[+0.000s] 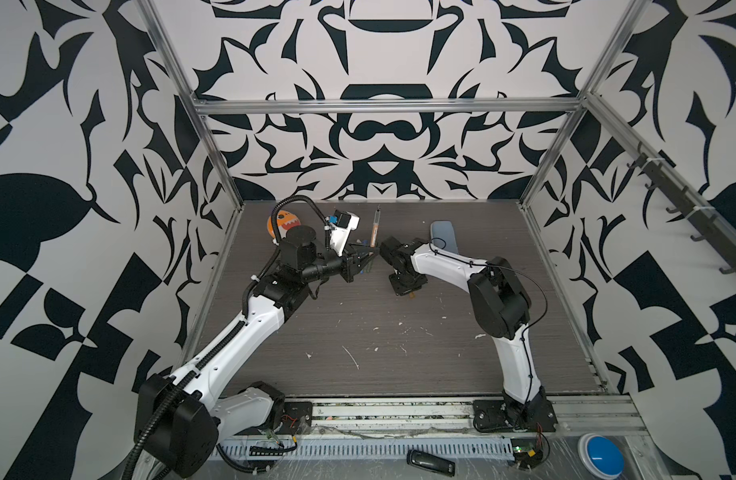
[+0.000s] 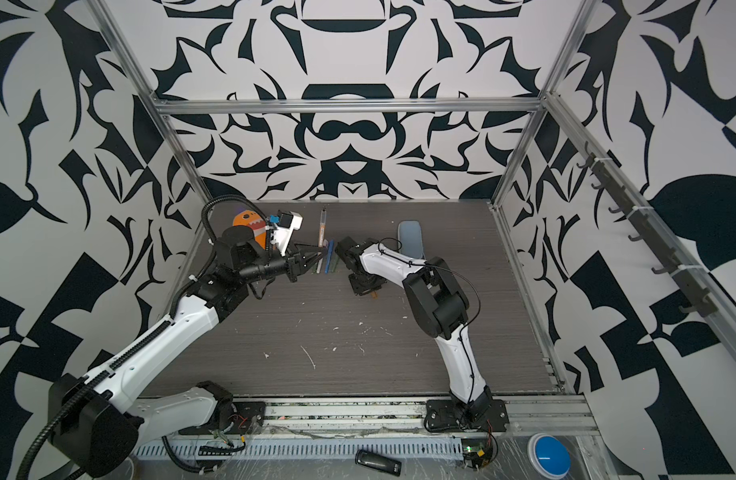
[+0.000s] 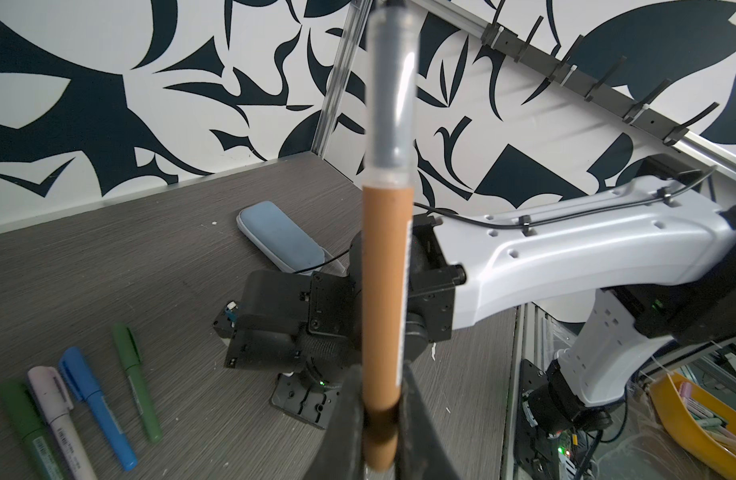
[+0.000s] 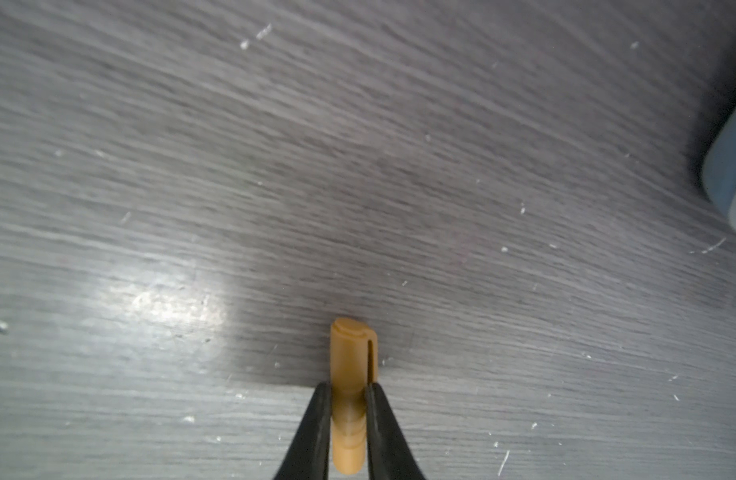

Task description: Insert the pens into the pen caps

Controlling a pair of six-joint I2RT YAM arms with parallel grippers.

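Left tool [image 3: 380,401] clamps orange-brown pen [image 3: 385,291], right tool [image 4: 348,388] clamps orange-brown cap [image 4: 349,353].

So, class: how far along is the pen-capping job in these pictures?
Done: four look capped on the table: green pen, pink pen, blue pen, second green pen. In hand: left tool grips the orange-brown pen upright; right tool holds the orange-brown cap. Left: joining those two.

No readable text; pink pen [image 3: 61,424] label print blurred.
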